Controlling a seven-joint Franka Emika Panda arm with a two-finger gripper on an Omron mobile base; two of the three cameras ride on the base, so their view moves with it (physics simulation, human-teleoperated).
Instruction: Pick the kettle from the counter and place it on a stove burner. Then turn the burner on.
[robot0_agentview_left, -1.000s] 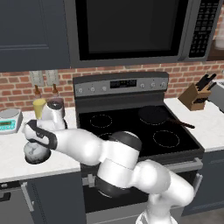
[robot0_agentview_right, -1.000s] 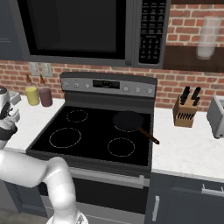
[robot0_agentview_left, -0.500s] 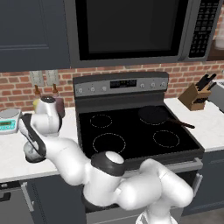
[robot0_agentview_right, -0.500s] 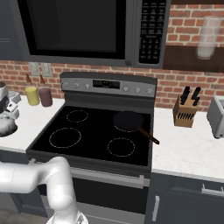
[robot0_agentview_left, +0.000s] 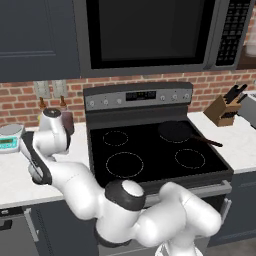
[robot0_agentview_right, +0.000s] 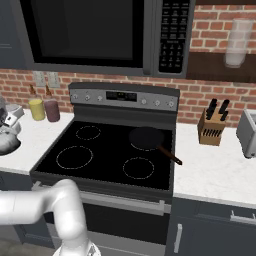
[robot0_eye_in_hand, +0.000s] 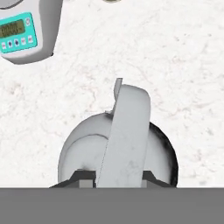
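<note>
Your gripper (robot0_eye_in_hand: 118, 180) is right over the kettle (robot0_eye_in_hand: 118, 151), one finger (robot0_eye_in_hand: 84, 177) each side of its flat pale handle; you cannot tell if it grips yet. The round, blotchy grey kettle sits on the smooth white bench (robot0_eye_in_hand: 175, 65), near its front edge. Its handle could slip out sideways.

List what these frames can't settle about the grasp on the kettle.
- Fingers on the kettle: hand view, tips are cut off by the bottom edge, so contact is unclear.
- Gripper state: left base view, the arm's own wrist and link cover it.
- Kettle lift-off from the counter: right base view, cut by the left edge.
- Scale readout: hand view, too small.
</note>
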